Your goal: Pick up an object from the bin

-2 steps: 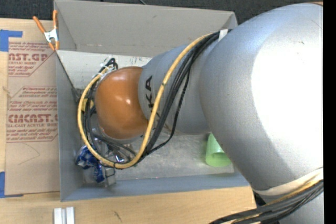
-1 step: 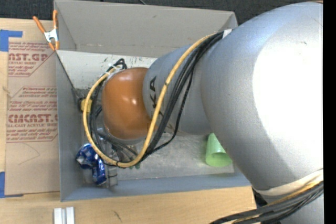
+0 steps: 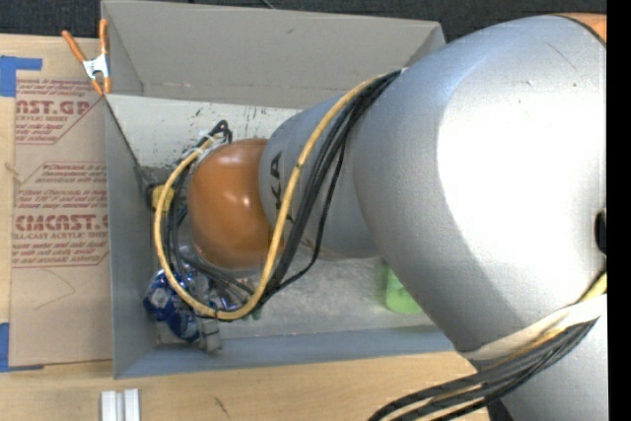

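Grey bin [image 3: 246, 64] holds the end effector [image 3: 207, 296] low in its lower-left corner, just beside a blue thing [image 3: 163, 303]. Its grip cannot be told, and apparently nothing is lifted yet. A green thing [image 3: 397, 293] lies well apart.

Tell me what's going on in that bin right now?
The arm reaches into the grey bin from the right, its orange wrist cover low over the left side. The gripper is down in the near left corner, beside a crumpled blue thing. A light green thing lies by the front wall, partly under the arm. Whether anything is held can't be made out.
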Action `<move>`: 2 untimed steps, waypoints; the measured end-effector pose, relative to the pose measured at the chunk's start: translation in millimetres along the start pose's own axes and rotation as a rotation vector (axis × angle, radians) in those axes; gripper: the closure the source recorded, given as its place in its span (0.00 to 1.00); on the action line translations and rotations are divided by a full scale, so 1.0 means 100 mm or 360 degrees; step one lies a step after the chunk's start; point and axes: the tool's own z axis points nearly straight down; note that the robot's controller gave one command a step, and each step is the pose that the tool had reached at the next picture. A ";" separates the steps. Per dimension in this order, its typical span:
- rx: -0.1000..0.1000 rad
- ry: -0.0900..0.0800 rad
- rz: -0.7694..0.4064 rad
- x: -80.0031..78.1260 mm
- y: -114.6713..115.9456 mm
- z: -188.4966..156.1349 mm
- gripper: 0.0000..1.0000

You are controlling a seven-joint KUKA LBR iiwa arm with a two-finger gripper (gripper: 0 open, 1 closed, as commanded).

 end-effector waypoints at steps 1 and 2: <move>-0.0001 -0.0010 0.0000 -0.02 0.00 -0.01 0.00; 0.0002 -0.0008 0.0002 -0.02 -0.01 -0.01 1.00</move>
